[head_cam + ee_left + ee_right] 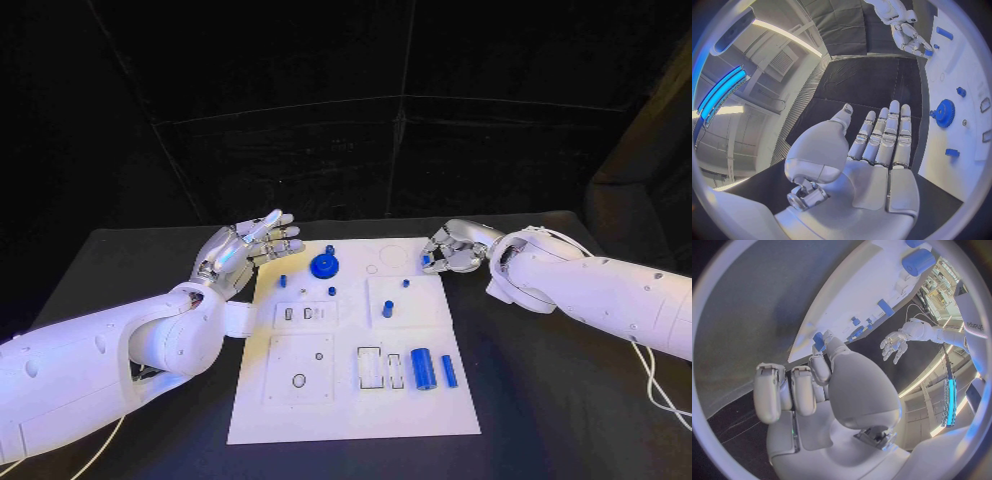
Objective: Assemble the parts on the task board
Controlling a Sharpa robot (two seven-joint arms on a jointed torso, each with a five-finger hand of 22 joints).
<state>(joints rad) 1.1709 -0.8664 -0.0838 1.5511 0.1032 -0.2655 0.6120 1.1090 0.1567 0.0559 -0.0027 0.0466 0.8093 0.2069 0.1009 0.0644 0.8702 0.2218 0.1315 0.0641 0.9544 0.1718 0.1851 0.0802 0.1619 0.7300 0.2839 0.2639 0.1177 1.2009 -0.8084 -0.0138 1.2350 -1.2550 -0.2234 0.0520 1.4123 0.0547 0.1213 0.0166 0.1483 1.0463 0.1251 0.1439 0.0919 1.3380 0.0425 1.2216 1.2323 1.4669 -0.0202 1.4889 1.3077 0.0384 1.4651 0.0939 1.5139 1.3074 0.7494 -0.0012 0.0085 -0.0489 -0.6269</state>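
My right hand (450, 252) pinched a small blue plastic part (427, 261) at the far right edge of the white rectangular task board (353, 410), while my left hand (248, 248) hovered released, fingers spread, off the far left corner. I judged the pinch shallow: the part could slip, or tilt and jam in its socket.

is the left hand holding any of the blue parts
No, the left hand is flat and bare-palmed beside the task board, with the blue gear apart from its fingertips.
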